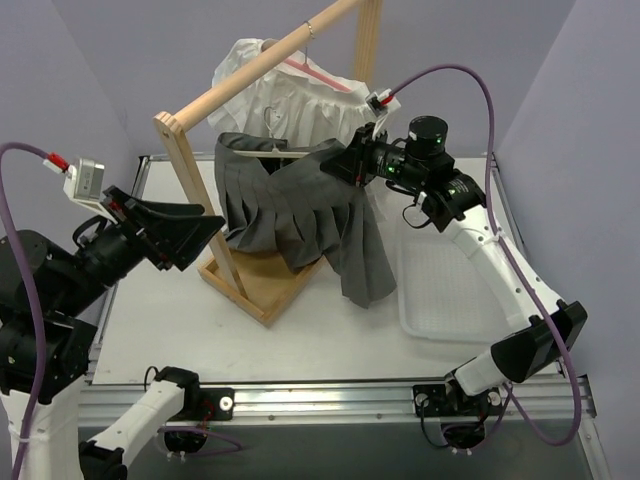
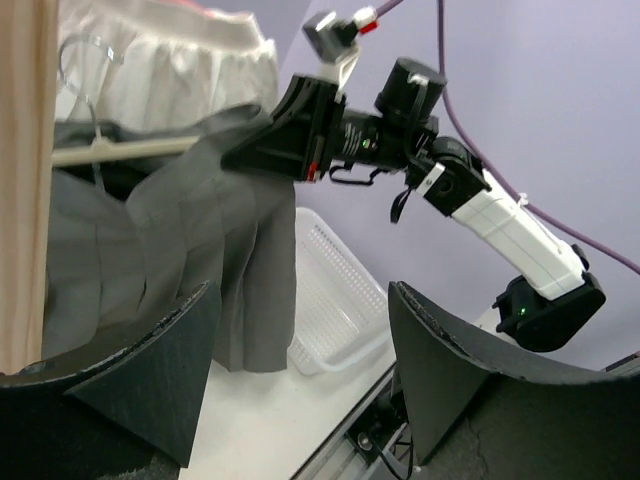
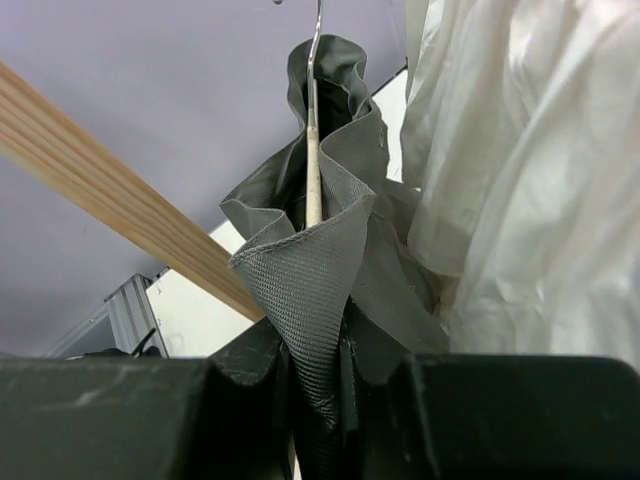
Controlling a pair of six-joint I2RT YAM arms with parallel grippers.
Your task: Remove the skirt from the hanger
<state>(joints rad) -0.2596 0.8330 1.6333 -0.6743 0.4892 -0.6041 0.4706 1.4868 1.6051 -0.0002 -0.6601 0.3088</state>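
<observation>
Soft, even light is coming down from overhead, brightening the table point(image 1: 330, 330) without any glare. The skirt point(image 1: 300, 215) is throwing only a faint shadow on the table beneath it. Up close, the left gripper point(image 2: 300, 320) and right gripper point(image 3: 335, 390) are showing as dark, grainy, out-of-focus masses. The white garment point(image 3: 530, 180) is glowing nearly washed out.

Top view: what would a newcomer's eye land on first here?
The grey pleated skirt draped on its hanger under the wooden rail at the centre, with the right gripper shut on its upper edge. Behind it hangs a white garment, and at the left the left gripper stands open, apart from the cloth.
</observation>
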